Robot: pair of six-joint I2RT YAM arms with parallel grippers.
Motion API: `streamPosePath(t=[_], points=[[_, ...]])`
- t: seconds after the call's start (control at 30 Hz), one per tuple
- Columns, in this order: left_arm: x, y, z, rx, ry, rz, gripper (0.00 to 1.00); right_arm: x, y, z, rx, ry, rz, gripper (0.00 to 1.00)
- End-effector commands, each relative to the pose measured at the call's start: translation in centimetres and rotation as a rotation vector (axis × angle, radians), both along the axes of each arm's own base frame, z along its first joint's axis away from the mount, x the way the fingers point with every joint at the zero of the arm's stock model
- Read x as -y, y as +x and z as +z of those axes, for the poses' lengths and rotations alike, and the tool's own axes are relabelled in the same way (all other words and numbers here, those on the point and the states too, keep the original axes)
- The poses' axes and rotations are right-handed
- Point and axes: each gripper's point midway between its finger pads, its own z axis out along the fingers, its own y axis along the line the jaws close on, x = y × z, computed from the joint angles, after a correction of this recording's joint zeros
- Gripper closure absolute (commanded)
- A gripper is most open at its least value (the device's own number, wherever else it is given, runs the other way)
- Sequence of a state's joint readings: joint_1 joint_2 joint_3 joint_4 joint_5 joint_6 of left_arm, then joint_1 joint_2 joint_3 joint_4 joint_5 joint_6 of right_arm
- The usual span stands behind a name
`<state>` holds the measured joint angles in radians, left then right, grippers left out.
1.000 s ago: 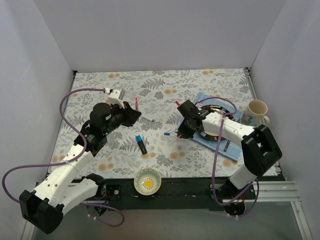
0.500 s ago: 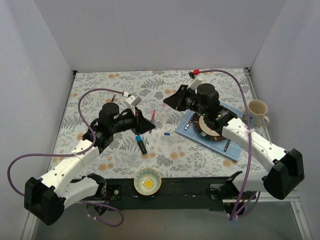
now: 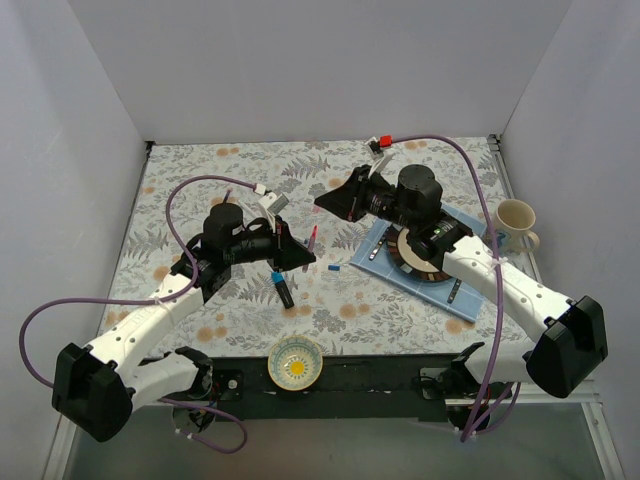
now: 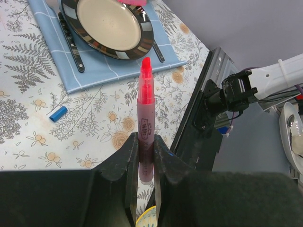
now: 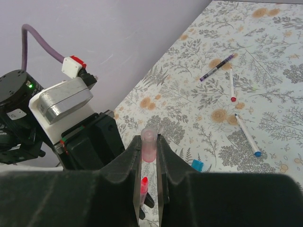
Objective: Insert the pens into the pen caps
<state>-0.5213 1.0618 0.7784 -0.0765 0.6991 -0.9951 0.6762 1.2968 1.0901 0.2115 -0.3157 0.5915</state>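
A pink pen (image 4: 145,111) stands tip-up in my left gripper (image 4: 146,140), which is shut on its barrel. In the top view this pen (image 3: 313,239) sticks up from the left gripper (image 3: 303,257) over the table's middle. My right gripper (image 5: 149,142) is shut on a pink pen cap (image 5: 148,147); it hangs just above and behind the pen (image 5: 144,185), whose red tip shows below the cap. The two are apart. A blue cap (image 3: 334,268) lies on the cloth. A black marker (image 3: 284,289) with a light-blue end lies by the left gripper. Three more pens (image 5: 232,87) lie further off.
A blue placemat (image 3: 380,250) with a dark-rimmed plate (image 4: 111,26) and dark cutlery lies at the right. A mug (image 3: 515,225) stands beyond it. A small bowl (image 3: 296,362) sits at the near edge. White walls close the back and sides.
The right arm lifted from beside the placemat and swung up over the middle with the pink cap. The left gripper carried the pink pen rightwards to meet it.
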Motion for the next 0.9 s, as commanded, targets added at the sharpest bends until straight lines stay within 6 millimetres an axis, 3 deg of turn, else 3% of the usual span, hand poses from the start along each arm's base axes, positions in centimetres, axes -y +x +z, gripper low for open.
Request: streamPosePath(t=[0.0, 0.43, 0.87], points=[[0.1, -0.1, 0.6, 0.023, -0.007, -0.007, 1.00, -0.3, -1.4, 3.0, 0.081, 0.076, 0.073, 0.99], [-0.2, 0.1, 1.0, 0.044, -0.004, 0.014, 1.00, 0.2, -2.7, 2.0, 0.052, 0.048, 0.100, 0.99], [-0.3, 0.2, 1.1, 0.055, -0.006, 0.023, 1.00, 0.0, -2.6, 0.4, 0.029, 0.029, 0.108, 0.99]])
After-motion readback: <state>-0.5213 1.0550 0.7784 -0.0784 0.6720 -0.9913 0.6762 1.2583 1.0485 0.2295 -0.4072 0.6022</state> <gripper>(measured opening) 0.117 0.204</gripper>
